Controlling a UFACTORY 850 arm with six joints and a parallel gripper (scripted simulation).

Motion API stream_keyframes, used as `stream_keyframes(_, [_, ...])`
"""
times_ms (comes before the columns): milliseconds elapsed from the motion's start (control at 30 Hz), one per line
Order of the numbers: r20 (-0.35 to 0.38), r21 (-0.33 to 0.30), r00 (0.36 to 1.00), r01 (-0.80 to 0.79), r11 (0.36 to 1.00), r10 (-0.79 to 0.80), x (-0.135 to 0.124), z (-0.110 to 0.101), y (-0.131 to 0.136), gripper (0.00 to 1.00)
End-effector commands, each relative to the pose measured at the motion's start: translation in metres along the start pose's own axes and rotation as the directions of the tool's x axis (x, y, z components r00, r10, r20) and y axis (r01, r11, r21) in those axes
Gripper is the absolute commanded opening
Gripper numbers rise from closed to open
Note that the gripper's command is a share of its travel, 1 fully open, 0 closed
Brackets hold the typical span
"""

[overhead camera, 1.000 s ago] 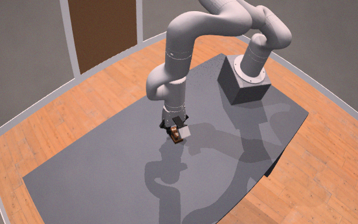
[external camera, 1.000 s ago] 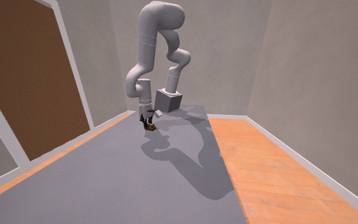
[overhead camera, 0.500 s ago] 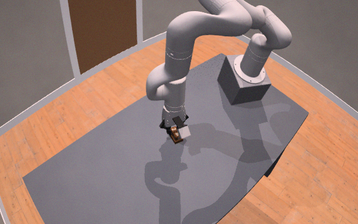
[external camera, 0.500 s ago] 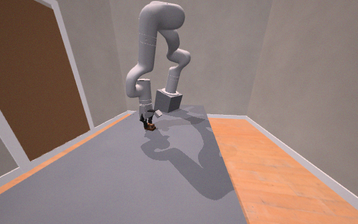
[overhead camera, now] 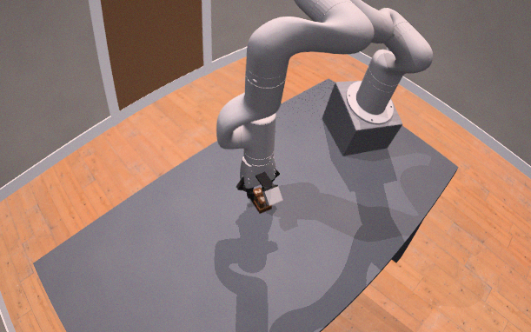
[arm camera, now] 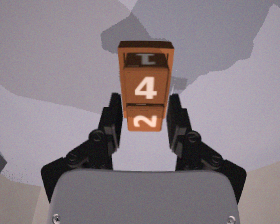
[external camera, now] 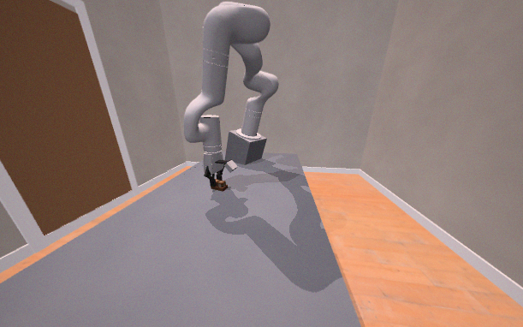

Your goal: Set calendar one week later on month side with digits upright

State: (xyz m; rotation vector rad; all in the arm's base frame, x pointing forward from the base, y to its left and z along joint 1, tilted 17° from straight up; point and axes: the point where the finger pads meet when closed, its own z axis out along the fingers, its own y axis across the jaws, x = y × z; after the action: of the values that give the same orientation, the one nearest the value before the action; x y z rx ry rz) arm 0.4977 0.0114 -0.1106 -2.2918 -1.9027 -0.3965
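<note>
The small brown wooden calendar tray [arm camera: 145,50] stands on the grey table, holding two orange cubes in a row. In the wrist view the far cube [arm camera: 145,87] shows a white 4 on top and the near cube [arm camera: 145,120] shows a white 2. The side with the month's name is too small to read. My gripper [arm camera: 144,105] points straight down over the tray [overhead camera: 257,207], half open, with one finger on each side of the near cube and close to it. I see no clear clamping. The tray [external camera: 219,188] looks flat on the table under the gripper [external camera: 216,176].
The arm's grey base block [overhead camera: 361,118] stands at the table's back right. The table edge drops to the wooden floor [overhead camera: 483,243] on the right. A small grey box [overhead camera: 275,195] sticks out from my wrist beside the tray.
</note>
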Motion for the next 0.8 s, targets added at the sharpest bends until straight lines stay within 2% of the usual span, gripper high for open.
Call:
stream_keyframes(0, [0.0, -0.001, 1.0, 0.0, 1.0, 0.0, 0.0, -0.0005, 0.0008, 0.47])
stream_keyframes(33, [0.0, -0.001, 1.0, 0.0, 1.0, 0.0, 0.0, -0.0005, 0.0008, 0.27])
stream_keyframes(767, [0.0, -0.001, 1.0, 0.0, 1.0, 0.0, 0.0, -0.0005, 0.0008, 0.27])
